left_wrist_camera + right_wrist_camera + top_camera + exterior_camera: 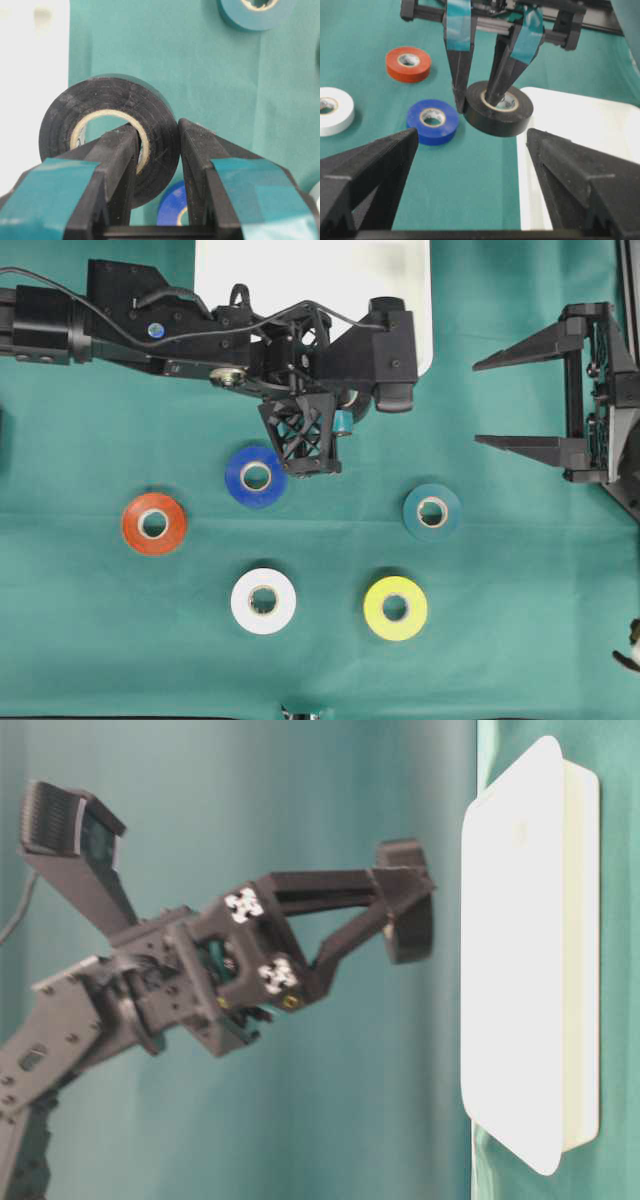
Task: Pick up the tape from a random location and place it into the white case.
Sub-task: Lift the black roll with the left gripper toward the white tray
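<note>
- Overhead: left end effector (392, 390) hangs at the case (310, 275) edge; right end effector (525, 400) idles released, clear of the work.
- Table-level: black tape (408, 915) rides above the tabletop, short of the case (520, 950).
- Left wrist: one finger (120, 150) through the core, pinching the wall, clenched.
- Right wrist: tape (499, 108) beside the rim, likely ready to drop in.

Table covered by green cloth (520, 640), a few creases. White case (410, 300) lies at the far edge, centre, partly under the arm. Five tape rolls flat on the cloth: blue (255, 477), orange (154, 524), teal (432, 511) in a loose row; white (263, 601) and yellow (395, 608) nearer the front edge. All apart from each other.
</note>
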{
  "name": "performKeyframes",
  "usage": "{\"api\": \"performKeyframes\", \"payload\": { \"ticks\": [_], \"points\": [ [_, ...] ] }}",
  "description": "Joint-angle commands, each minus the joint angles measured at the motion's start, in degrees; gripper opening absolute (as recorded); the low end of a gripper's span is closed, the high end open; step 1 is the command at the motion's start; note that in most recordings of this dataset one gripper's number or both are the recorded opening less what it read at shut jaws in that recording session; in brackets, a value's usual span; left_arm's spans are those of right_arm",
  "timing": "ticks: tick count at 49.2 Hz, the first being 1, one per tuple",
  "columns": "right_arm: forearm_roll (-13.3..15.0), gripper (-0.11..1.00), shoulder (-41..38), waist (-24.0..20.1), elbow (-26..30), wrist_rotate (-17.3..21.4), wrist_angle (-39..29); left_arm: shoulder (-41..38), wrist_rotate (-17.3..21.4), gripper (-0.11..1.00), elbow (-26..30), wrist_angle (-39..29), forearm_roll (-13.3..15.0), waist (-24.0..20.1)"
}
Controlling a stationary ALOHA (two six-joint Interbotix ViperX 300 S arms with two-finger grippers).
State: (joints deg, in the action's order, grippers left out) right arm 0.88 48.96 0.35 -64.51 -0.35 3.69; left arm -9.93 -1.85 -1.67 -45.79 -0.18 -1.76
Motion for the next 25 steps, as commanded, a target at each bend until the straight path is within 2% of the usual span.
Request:
{"api": "performKeyframes", "payload": {
  "ticks": [1, 25],
  "points": [
    [0.1, 0.89, -0.3, 0.1, 0.9, 0.0, 0.3, 2.5, 0.1, 0.22, 3.6, -1.5, -0.4, 0.4],
    [0.1, 0.89, -0.4, 0.2, 0.9, -0.1, 0.3, 7.0, 1.6, 0.22, 12.4, -9.8, -0.5, 1.5]
  ]
}}
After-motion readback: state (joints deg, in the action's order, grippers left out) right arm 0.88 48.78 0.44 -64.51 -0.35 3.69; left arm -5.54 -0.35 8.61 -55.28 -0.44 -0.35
